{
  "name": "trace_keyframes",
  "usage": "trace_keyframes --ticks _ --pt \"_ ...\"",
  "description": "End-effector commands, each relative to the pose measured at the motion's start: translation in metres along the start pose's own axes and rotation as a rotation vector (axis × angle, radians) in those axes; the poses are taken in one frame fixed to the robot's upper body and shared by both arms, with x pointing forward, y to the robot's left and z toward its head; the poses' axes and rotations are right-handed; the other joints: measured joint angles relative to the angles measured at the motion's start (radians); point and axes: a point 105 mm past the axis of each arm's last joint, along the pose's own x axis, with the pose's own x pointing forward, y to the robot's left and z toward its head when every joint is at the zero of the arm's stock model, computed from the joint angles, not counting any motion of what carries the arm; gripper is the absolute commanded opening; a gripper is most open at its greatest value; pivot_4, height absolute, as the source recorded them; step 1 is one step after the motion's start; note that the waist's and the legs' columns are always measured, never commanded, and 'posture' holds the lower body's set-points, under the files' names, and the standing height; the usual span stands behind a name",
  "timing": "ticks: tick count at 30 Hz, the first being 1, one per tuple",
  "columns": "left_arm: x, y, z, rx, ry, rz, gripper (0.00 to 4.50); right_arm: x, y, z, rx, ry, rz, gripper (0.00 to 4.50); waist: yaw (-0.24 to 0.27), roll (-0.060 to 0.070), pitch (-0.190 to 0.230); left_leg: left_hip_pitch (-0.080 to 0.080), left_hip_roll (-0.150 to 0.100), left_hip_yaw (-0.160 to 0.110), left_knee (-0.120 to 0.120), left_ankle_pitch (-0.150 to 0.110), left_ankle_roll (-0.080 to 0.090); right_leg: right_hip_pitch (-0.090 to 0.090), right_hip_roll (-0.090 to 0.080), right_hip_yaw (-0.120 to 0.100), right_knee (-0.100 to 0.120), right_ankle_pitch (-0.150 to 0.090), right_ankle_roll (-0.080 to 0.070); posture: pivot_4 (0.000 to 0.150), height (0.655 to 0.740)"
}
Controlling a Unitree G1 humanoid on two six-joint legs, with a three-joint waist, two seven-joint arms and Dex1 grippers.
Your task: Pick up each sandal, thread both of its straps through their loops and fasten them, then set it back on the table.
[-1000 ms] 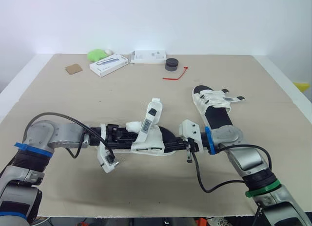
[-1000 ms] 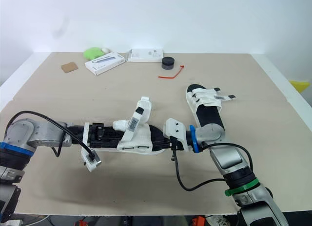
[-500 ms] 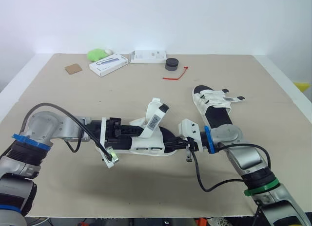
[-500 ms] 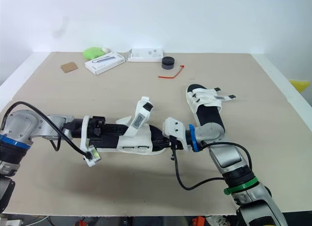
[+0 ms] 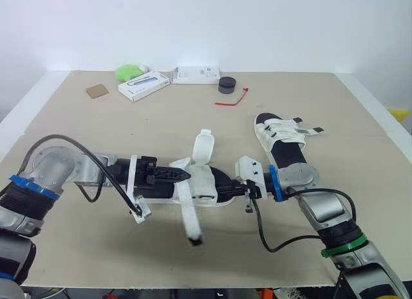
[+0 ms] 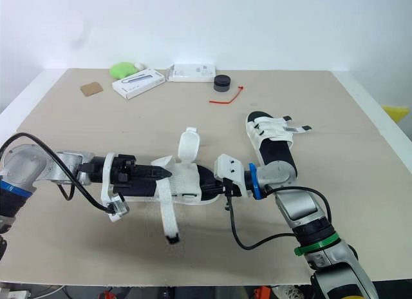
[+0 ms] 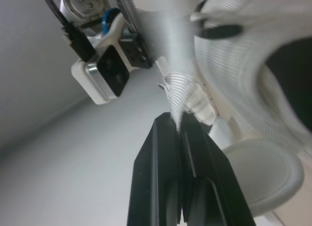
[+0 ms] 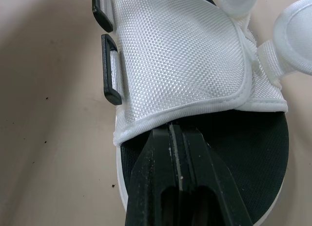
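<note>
Mid-frame, the left gripper [image 7: 178, 122] jaws pinched a white woven strap [image 7: 177, 85] of the black-soled white sandal [image 5: 210, 182]. The right gripper [image 8: 178, 132] jaws were pressed together at its toe.

Near sandal [image 5: 212, 183] is mid-desk [image 5: 77, 138], between my two end effectors. My left end effector [image 5: 185, 174] points in from the left, its black fingers drawn to a point at the white upper, right where the loose strap [image 5: 190, 220] leaves it. That strap hangs toward me, blurred. The second strap [image 5: 203, 146] stands upright. My right end effector [image 5: 239, 191] is against the sandal's other end. Can't tell if the sole touches the desk.

Other sandal [image 5: 280, 144] lies flat just beyond my right arm.

Far edge of the desk: green lump [image 5: 129, 72], long white box [image 5: 143, 86], flat white box [image 5: 196, 75], black puck [image 5: 226, 86], red tie [image 5: 232, 99], brown card square [image 5: 97, 91].
</note>
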Motion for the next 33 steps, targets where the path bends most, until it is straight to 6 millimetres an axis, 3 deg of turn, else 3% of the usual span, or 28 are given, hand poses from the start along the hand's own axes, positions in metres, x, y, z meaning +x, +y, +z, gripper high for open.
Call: trace_keyframes --ticks 1,10,15,20,27,31,33 --pt "-0.002 0.007 -0.005 0.003 0.007 0.026 0.03 0.001 0.0 0.009 -0.041 -0.016 0.015 0.0 0.0 0.0 0.0 0.0 0.0 0.0 0.0 0.0 0.0 0.0 0.0 0.0 0.0 0.0 0.0 0.15 0.74" --pt "-0.005 -0.002 0.005 -0.359 0.018 0.024 0.03 0.001 0.0 0.009 -0.044 -0.014 0.018 0.0 0.0 0.0 0.0 0.0 0.0 0.002 0.0 0.0 0.0 0.0 0.0 0.0 0.0 0.0 0.0 0.15 0.74" --pt "-0.005 0.004 0.007 -0.555 0.012 0.032 1.34 0.002 0.0 0.008 -0.045 -0.013 0.027 0.0 0.0 0.0 0.0 0.0 0.0 0.002 0.0 0.0 0.0 0.0 0.0 0.0 0.0 0.0 0.0 0.15 0.74" --pt "-0.006 0.013 0.003 -0.745 0.048 0.037 3.51 0.002 0.0 0.009 -0.047 -0.015 0.03 0.0 0.0 0.0 0.0 0.0 0.0 0.002 0.0 0.0 0.0 0.0 0.001 0.0 0.0 -0.001 0.001 0.15 0.74" --pt "-0.021 0.017 0.024 -0.99 0.046 -0.044 3.51 0.001 0.001 0.008 -0.046 -0.014 0.035 0.0 -0.001 0.0 0.0 0.001 0.002 0.001 0.0 0.0 0.0 -0.001 0.003 0.001 0.001 -0.004 0.004 0.15 0.74" --pt "-0.034 0.02 0.027 -1.226 0.117 -0.009 3.51 0.001 0.0 0.008 -0.045 -0.014 0.034 0.0 -0.001 0.0 0.0 0.001 0.003 0.002 0.0 0.0 0.0 -0.001 0.004 0.001 0.001 -0.004 0.004 0.15 0.74" --pt "-0.041 0.021 0.03 -1.489 0.162 0.022 3.51 0.0 -0.001 0.007 -0.045 -0.011 0.034 0.0 -0.002 0.0 0.0 0.001 0.004 0.001 0.0 0.0 0.0 -0.001 0.005 0.001 0.001 -0.005 0.004 0.15 0.74"
